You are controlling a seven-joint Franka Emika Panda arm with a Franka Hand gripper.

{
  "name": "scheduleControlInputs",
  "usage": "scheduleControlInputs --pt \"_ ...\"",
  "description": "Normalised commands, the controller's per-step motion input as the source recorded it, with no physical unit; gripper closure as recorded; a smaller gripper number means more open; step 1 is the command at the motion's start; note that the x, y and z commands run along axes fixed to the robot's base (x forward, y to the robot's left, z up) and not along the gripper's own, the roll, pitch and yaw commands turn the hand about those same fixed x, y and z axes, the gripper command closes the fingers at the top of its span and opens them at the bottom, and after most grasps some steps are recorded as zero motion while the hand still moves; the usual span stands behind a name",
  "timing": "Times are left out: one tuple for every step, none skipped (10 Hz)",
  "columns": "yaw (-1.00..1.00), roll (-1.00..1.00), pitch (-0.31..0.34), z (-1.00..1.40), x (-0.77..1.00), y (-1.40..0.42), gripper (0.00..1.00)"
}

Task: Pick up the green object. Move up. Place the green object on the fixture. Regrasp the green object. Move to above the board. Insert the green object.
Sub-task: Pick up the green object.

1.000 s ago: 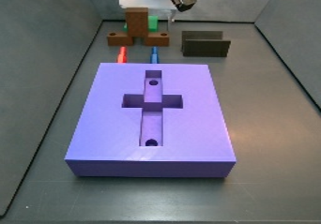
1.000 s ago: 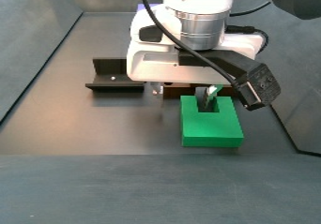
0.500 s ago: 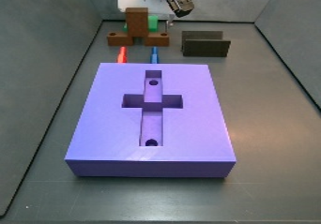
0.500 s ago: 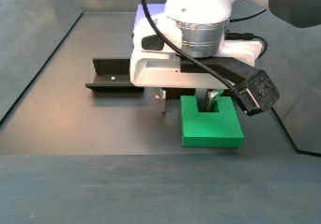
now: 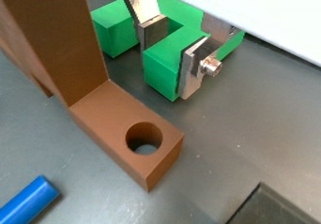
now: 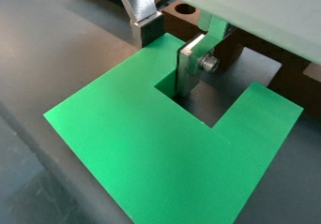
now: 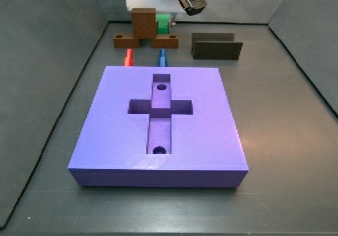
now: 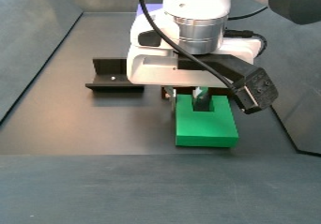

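gripper (image 6: 172, 54) clamped on 1 prong of the green object (image 6: 163, 134) | piece still rests on the surface, far end behind the board (image 7: 161, 121) | grasp looks done, move-up not yet underway

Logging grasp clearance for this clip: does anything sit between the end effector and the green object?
Nothing visible does. In both wrist views the end effector already has its fingers astride one prong of the green object.

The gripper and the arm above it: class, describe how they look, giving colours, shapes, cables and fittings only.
The gripper has two flat silver plate fingers with dark pads, one carrying a small round silver screw. In a side view the hand is a white blocky body under a silver-grey ribbed cylinder, with black cables looping round it and a black box-shaped camera mounted at its side.
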Motion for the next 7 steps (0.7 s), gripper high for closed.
scheduleControlInputs --pt "0.00 0.00 0.000 0.00 0.00 0.00 1.00" --pt "0.00 0.00 0.000 0.00 0.00 0.00 1.00" --pt "0.00 0.00 0.000 0.00 0.00 0.00 1.00" --pt "0.00 0.00 0.000 0.00 0.00 0.00 1.00" --pt "0.00 0.00 0.000 0.00 0.00 0.00 1.00" --pt "0.00 0.00 0.000 0.00 0.00 0.00 1.00" --pt "0.00 0.00 0.000 0.00 0.00 0.00 1.00"
